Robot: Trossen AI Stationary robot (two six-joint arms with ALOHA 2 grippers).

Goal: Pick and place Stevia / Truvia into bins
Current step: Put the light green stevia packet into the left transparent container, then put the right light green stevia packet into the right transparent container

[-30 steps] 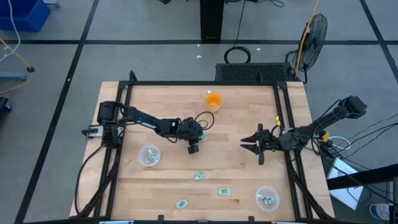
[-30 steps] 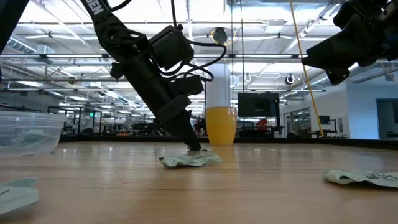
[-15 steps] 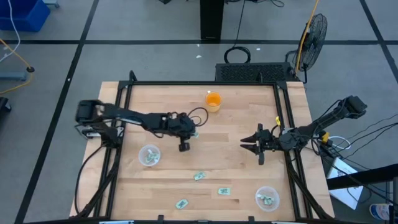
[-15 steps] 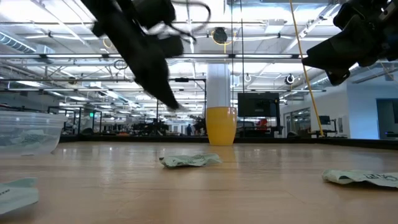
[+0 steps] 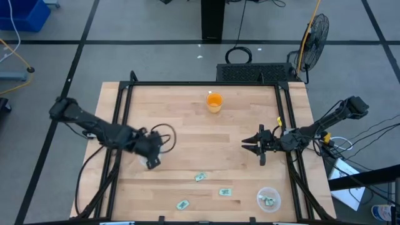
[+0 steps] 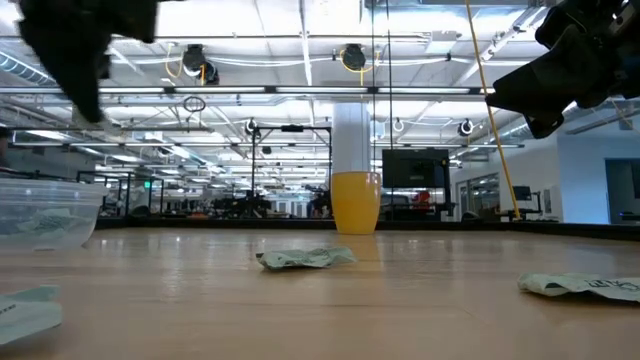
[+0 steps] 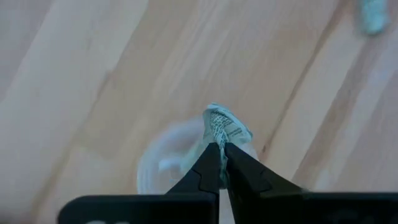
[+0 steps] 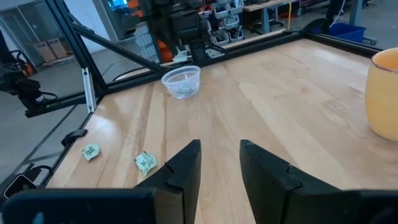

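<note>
My left gripper (image 7: 219, 146) hangs above the left clear cup (image 7: 163, 169) near the table's left edge (image 5: 150, 157), shut on a green-and-white packet (image 7: 225, 127). That cup sits at the left of the low view (image 6: 45, 215) with a packet inside. Three more packets lie flat on the table near its near edge (image 5: 200, 177) (image 5: 225, 192) (image 5: 182, 204). The right clear cup (image 5: 269, 199) holds a packet. My right gripper (image 8: 219, 163) waits open by the right edge (image 5: 247, 145). My left gripper pinches the packet by one end (image 7: 219, 138) between its two fingertips, coming from above and pointing down. The packet sticks out past the tips, lifted clear above the cup's mouth.
An orange cup (image 5: 214, 102) stands toward the far edge in the middle. A black frame rail (image 5: 125, 112) runs along the table's left side and another along the right (image 5: 284, 119). The middle boards (image 5: 200, 140) between the arms are bare wood.
My left gripper has risen from the table's middle and swung toward the left and near edges, from beside the orange cup to above the left clear cup. The right arm has kept still.
</note>
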